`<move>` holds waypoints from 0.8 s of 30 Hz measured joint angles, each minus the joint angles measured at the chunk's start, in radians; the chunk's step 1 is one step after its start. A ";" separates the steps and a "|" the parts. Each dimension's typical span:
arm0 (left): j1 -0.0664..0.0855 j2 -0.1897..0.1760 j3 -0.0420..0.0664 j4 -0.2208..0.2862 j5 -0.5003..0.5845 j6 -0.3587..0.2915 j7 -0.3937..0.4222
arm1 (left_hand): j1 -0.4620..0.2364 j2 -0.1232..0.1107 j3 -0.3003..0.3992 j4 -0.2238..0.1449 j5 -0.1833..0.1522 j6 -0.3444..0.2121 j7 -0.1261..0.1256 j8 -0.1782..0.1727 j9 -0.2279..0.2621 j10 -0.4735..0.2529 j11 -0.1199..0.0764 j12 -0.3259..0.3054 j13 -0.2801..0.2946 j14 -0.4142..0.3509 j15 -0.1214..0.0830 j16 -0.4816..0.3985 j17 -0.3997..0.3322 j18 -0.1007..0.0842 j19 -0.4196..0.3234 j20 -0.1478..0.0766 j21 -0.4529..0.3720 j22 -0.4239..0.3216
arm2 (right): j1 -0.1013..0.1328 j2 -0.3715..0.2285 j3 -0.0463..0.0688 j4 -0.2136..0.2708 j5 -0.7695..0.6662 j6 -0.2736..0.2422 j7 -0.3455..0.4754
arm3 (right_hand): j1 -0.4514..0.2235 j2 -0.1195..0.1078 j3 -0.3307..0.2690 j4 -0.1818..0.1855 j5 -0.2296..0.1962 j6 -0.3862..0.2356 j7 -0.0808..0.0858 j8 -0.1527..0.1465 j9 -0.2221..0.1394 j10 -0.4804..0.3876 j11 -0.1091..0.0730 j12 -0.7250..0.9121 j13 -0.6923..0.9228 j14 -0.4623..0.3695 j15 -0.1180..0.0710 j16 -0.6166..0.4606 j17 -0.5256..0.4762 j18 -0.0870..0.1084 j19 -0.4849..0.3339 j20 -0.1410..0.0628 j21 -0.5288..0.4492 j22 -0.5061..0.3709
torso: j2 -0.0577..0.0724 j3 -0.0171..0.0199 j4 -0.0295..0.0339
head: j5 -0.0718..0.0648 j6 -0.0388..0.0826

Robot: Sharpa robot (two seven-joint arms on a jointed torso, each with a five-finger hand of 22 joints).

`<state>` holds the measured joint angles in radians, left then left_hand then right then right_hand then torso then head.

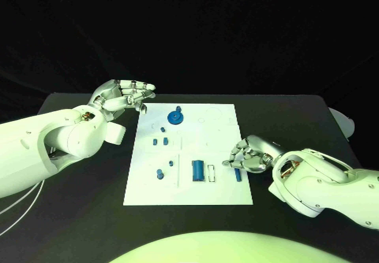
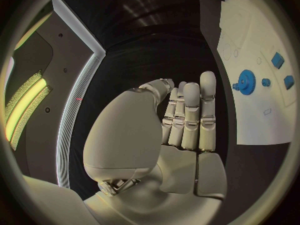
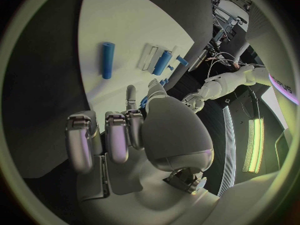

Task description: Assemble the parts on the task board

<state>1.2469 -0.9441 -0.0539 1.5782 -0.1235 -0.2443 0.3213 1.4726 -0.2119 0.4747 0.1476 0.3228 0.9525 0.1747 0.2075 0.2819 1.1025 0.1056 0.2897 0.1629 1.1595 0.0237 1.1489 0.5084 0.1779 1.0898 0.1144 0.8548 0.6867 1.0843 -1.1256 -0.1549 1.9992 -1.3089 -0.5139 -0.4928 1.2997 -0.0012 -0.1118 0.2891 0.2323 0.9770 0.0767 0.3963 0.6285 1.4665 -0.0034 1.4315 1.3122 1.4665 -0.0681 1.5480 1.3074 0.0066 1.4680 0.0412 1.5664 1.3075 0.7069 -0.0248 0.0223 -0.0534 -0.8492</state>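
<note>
I'm seeing my left hand (image 1: 122,96) hovering by the task board's (image 1: 217,123) far left corner, fingers curled, gripping nothing. My right hand (image 1: 251,154) is hovering at the board's right edge, fingers curled beside a blue rod (image 1: 237,174), empty.

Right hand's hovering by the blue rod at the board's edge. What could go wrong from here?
1. The right hand hovers curled at the task board's edge, close to the blue rod; a low sideways move might nudge the rod off the board.
2. The left hand hovers at the far corner near the blue gear; a low sweep could knock it.
</note>
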 measured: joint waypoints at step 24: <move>-0.001 0.004 -0.001 -0.004 0.001 0.001 0.000 | 0.000 0.000 0.000 0.000 0.000 0.000 0.000 0.000 0.000 0.000 0.000 0.000 0.000 0.000 0.000 0.000 0.000 0.000 0.000 0.000 0.000 0.000 | -0.065 -0.030 -0.009 -0.018 -0.149 0.054 -0.049 | -0.003 -0.003 -0.020 0.004 0.000 0.002 -0.002 0.000 -0.006 0.000 0.000 0.000 -0.005 0.000 0.000 0.000 0.001 0.000 0.000 0.000 0.000 0.001 | 0.001 0.0001 -0.0014 | -0.009 -0.009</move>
<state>1.2458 -0.9406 -0.0548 1.5744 -0.1221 -0.2432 0.3209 1.4726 -0.2118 0.4747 0.1476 0.3228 0.9525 0.1747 0.2075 0.2819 1.1025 0.1056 0.2897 0.1627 1.1595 0.0237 1.1489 0.5085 0.1778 1.0898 0.1144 0.8548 0.6867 1.0191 -1.1554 -0.1637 1.9814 -1.4576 -0.4599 -0.5420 1.2965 -0.0044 -0.1314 0.2926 0.2322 0.9788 0.0750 0.3963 0.6228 1.4664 -0.0033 1.4318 1.3072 1.4665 -0.0680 1.5480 1.3081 0.0066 1.4680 0.0412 1.5664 1.3081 0.7075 -0.0247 0.0209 -0.0623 -0.8580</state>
